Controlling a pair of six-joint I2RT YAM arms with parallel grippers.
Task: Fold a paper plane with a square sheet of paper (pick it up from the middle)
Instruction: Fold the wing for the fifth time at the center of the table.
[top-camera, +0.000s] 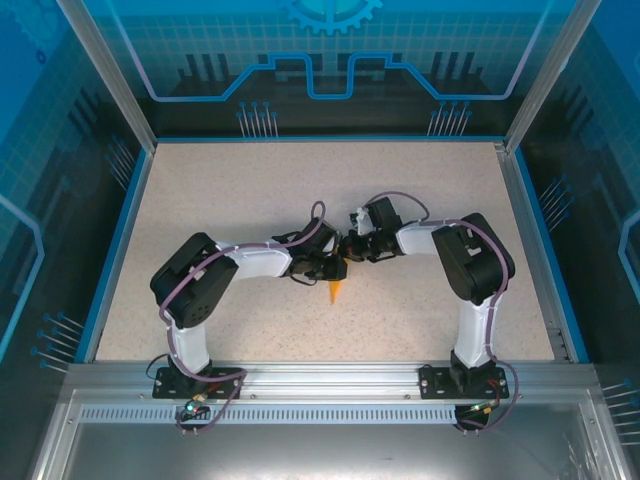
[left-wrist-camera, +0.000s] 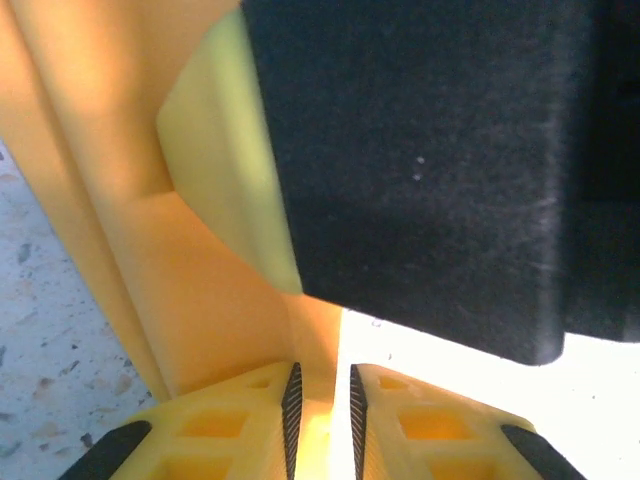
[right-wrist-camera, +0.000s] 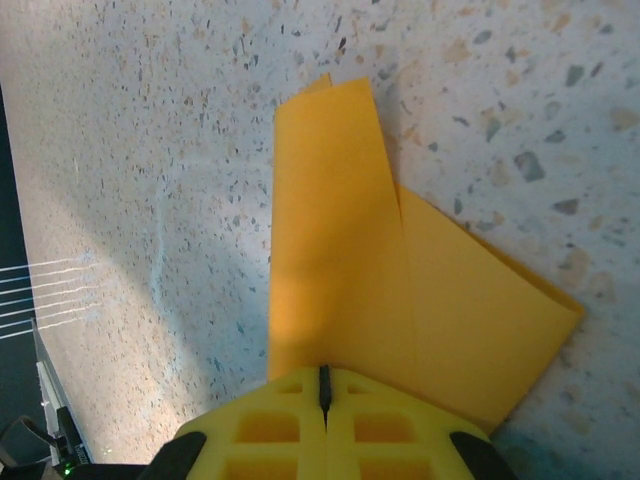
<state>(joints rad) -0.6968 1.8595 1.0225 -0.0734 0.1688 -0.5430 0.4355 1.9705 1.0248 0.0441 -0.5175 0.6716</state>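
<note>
At the middle of the worktop (top-camera: 250, 180), in the top view, your two arms meet nose to nose, and the orange paper (top-camera: 335, 291) shows between them as a small pointed tip just below the left pincer (top-camera: 325, 269); the right pincer (top-camera: 352, 248) sits just beside it, up and to the right. In the right wrist view, that pincer (right-wrist-camera: 323, 400) at the bottom edge has its yellow fingers pressed together with the paper (right-wrist-camera: 340, 250) running out from between them; you can see two overlapping folded layers fanning toward the upper middle of the frame over the speckled surface. In the left wrist view, the left pincer (left-wrist-camera: 320, 410) is part open at the bottom centre, and a creased edge of the paper (left-wrist-camera: 200, 300) seems to run down into the narrow slot, but I judge it not pinched there; a black block (left-wrist-camera: 420, 170), probably part of the other arm, covers the upper right.

Treat the paper as very light, thin and limp; it will hold a crease once pressed but will buckle or tear if your arms pull apart. Smooth paper may slip from a light pinch; take hold along the stiffer folded spine, not a loose single flap.
</note>
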